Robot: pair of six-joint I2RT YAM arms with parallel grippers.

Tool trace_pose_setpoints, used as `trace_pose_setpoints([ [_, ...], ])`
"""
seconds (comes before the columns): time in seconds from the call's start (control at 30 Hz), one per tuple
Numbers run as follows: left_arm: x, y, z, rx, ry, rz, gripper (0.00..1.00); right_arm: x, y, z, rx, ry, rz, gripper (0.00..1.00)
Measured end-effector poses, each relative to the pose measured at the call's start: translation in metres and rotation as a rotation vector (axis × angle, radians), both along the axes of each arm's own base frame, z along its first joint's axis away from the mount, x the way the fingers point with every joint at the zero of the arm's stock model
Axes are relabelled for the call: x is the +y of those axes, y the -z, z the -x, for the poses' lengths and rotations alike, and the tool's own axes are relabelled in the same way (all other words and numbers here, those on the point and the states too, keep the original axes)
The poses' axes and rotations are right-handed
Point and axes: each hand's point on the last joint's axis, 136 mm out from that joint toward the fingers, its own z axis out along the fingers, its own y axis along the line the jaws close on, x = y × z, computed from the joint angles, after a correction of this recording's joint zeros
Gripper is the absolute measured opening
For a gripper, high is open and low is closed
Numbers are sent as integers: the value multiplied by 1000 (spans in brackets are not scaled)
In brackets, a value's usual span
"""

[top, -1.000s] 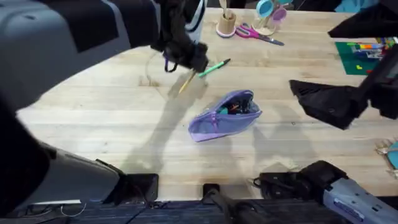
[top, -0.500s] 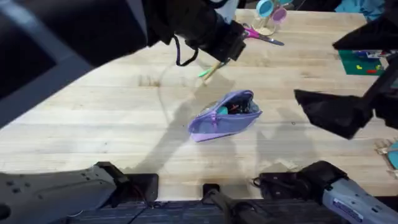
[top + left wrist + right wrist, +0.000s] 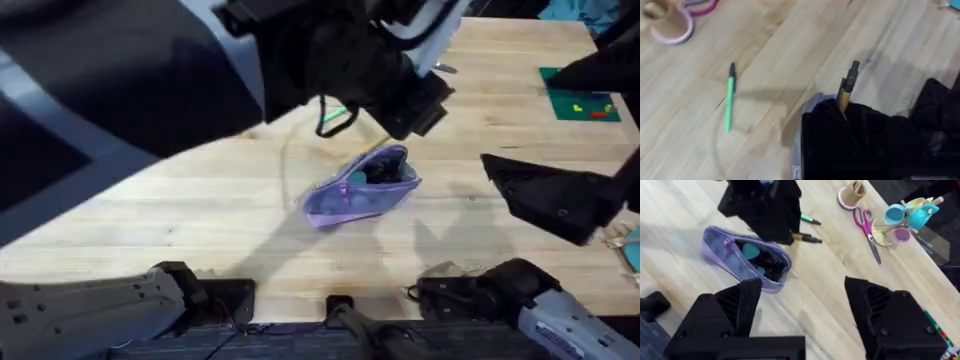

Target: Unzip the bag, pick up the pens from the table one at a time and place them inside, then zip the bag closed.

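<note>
Across the table (image 3: 200, 200), the left arm rises close under the overhead camera as a large dark mass, covering much of the far left side and the things behind it. Beyond the right gripper (image 3: 805, 315), pink-handled scissors (image 3: 867, 227) lie beside a small wooden cup (image 3: 851, 195) and a stand of blue and pink cups (image 3: 905, 217); a green mat (image 3: 585, 105) sits at the far right edge of the overhead view.

Just below the left gripper (image 3: 850, 130) lies the bag (image 3: 360, 187), its zipper open, dark and teal contents showing in the mouth. From the right wrist view the bag (image 3: 747, 262) rests ahead of the right gripper, slightly toward the left arm's side and apart from it.

The left gripper is clamped on the yellow pen (image 3: 846, 90), whose black end juts out past the fingers, over the wood just beside the bag's open end. The green pen (image 3: 729, 97) lies flat on the wood, well apart from the left gripper, its black tip toward the cup.

The right gripper hovers over bare wood with its 2 fingers (image 3: 735, 305) spread wide, holding nothing.
</note>
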Motion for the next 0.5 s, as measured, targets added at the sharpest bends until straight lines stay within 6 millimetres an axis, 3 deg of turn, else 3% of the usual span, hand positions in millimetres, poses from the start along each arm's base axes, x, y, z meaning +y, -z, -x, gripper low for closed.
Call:
trace_pose_setpoints([
  [0.2,-17,13,-1,5,38,0,44,-1,0,1,-3,0,-1,995],
  [0.5,-28,63,-3,84,84,-89,43,0,0,1,-5,-3,2,996],
])
